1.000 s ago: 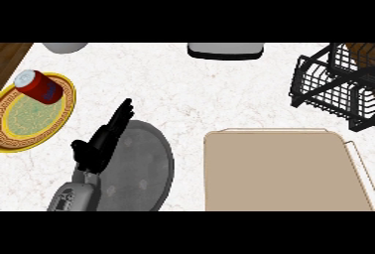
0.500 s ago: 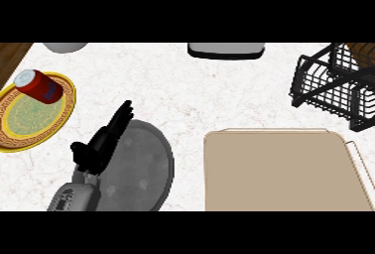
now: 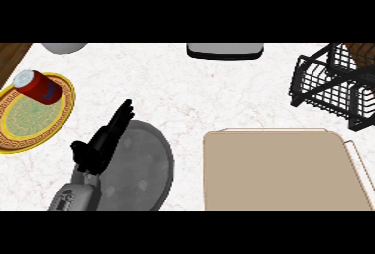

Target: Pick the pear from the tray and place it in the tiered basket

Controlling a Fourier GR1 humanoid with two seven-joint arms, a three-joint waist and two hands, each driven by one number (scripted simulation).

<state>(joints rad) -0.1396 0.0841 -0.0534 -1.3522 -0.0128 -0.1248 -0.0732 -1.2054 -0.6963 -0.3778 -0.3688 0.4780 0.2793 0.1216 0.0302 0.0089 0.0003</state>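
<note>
The left hand (image 3: 101, 141) rests straight-fingered over the grey round plate (image 3: 143, 171), holding nothing; the beige tray (image 3: 282, 171) shows no pear, and the black wire basket (image 3: 333, 87) waits far right

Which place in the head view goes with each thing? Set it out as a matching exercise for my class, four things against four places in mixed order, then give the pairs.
Things:
1. red can
2. black wire basket
3. beige tray
4. left hand

Places:
A. lower right of the counter
B. over the grey plate, lower left
C. on the yellow plate, far left
D. upper right

Pairs: 1-C, 2-D, 3-A, 4-B
</note>
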